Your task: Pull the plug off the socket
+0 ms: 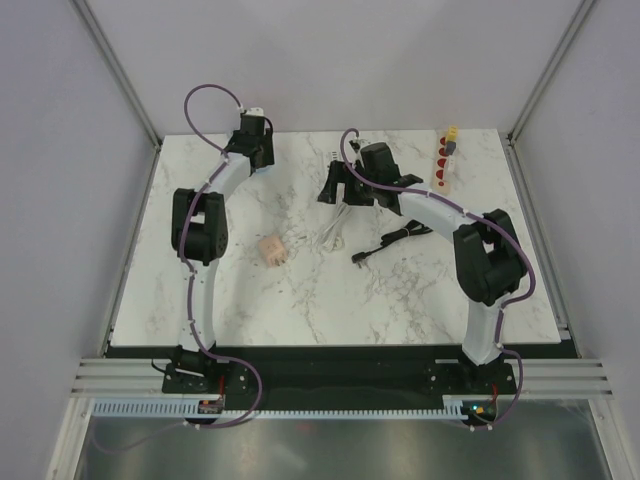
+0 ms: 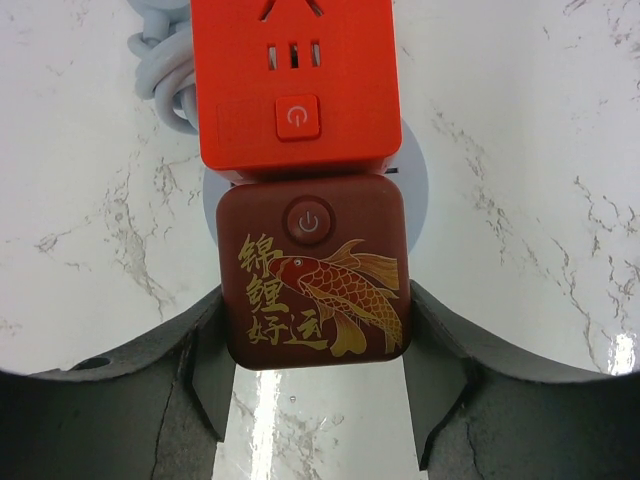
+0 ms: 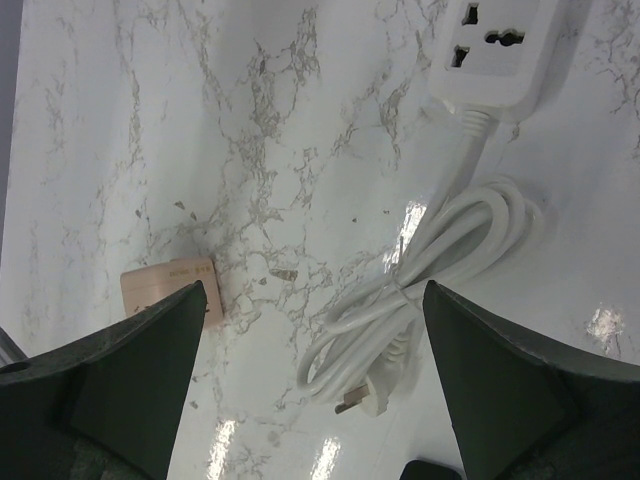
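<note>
Dark fingers (image 2: 205,375) of my left gripper (image 2: 316,385) flanked the dark red plug (image 2: 315,270). Their pads pressed its two side faces as far as I could judge, so I counted the jaws as narrowed onto it. I held it low on the body, clear of the orange socket strip (image 2: 292,80), because I judged the pull had to run straight back from the seam where plug met strip. The plug sat squarely between my fingertips, its far edge butted against the strip, the joint not yet parted. My right gripper (image 3: 310,400) hung wide and empty over the marble table (image 3: 280,150), above a white power strip (image 3: 495,45) and its coiled cord (image 3: 420,290). That was well apart from the job, so I judged the orange strip unbraced.
</note>
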